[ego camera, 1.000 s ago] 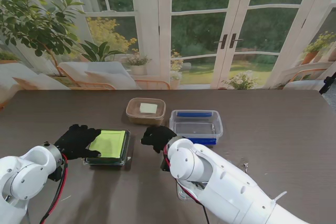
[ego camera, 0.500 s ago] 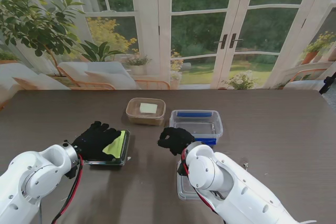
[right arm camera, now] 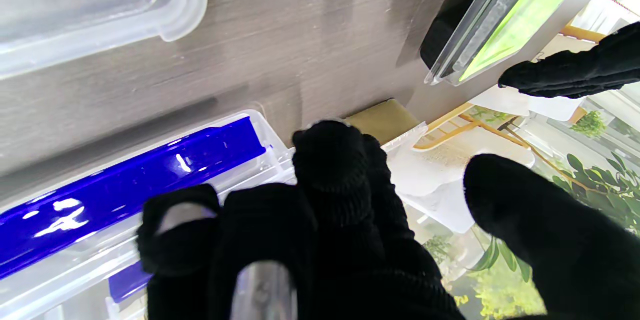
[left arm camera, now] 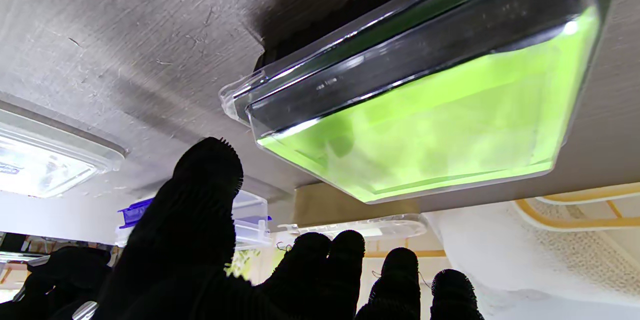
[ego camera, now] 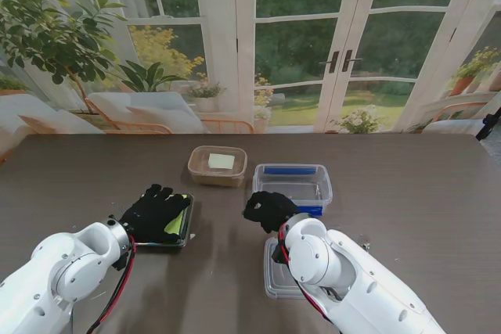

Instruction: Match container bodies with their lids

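- The left hand [ego camera: 156, 212] is hovering over the green-lidded container [ego camera: 177, 224], covering most of its left part; its fingers [left arm camera: 320, 265] are spread apart and holding nothing, clear of the lid in the left wrist view.
- The green-lidded container [left arm camera: 425, 124] is sitting flat on the table [ego camera: 407, 193], left of centre and near to me; only a strip of green is showing past the hand, so its long axis cannot be told.
- The right hand [ego camera: 268, 210] is hanging just beside the near left corner of the clear blue-clipped container [ego camera: 293, 185], fingers loosely curled and gripping nothing; the right wrist view is showing its fingertips [right arm camera: 327, 160] over the blue clip [right arm camera: 130, 180].
- The clear blue-clipped container is lying open-topped with its long axis running left to right, blue clips on its far and near long sides.
- A clear lid [ego camera: 274, 279] is lying flat on the table nearer to me than that container, mostly hidden by the right arm.
- A tan container [ego camera: 217, 165] is sitting farther from me, between the other two containers, with a pale square inside.
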Controlling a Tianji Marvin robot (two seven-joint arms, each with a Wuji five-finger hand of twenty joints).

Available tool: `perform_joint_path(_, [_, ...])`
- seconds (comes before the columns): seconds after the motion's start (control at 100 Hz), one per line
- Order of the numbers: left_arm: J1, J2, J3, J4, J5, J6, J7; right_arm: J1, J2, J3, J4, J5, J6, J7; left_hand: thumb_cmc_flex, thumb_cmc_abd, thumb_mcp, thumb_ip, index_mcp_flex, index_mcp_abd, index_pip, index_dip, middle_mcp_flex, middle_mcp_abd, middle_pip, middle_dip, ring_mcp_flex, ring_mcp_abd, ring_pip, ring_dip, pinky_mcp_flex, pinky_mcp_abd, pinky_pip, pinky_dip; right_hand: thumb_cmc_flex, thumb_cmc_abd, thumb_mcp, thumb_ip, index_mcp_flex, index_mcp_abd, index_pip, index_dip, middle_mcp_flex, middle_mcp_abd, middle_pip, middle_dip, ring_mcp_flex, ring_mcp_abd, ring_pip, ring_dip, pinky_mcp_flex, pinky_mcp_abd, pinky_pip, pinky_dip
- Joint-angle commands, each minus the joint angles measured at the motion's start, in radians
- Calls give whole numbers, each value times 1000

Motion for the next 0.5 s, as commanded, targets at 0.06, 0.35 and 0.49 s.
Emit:
perform_joint_path(0.06, [-9, -9, 20, 23, 9, 12, -14, -4, -1, 0, 8, 8, -5, 14, -4, -32, 43, -11, -15, -13, 35, 40, -43, -17, -3, 4, -17, 3, 9, 8, -27, 5, 4, 13, -12, 15, -75, -12, 13, -11, -8, -16, 67, 74, -5, -12, 5, -19, 37, -2, 385, 37, 55, 1])
perform_joint_path(0.35, [-12, -8, 46, 33, 27, 42, -7, 0, -2, -2, 19, 23, -7, 20, -12, -33, 65, -9, -26, -39, 100, 170, -61, 9, 13, 53, -39, 10, 12, 30, -26, 11, -5, 8, -12, 15, -75, -12, 27, -3, -10, -17, 69, 77, -10, -13, 5, -15, 37, -2, 384, 40, 54, 2])
perform_joint_path(0.49, [3, -7, 41, 10, 19, 59, -44, -2, 0, 0, 15, 22, -8, 24, -28, -24, 55, -10, -50, -32, 92, 179, -82, 22, 9, 62, -51, 15, 9, 33, -27, 11, -6, 6, -12, 15, -75, -12, 34, -1, -11, -17, 72, 77, -11, -14, 5, -15, 37, -2, 385, 41, 54, 3])
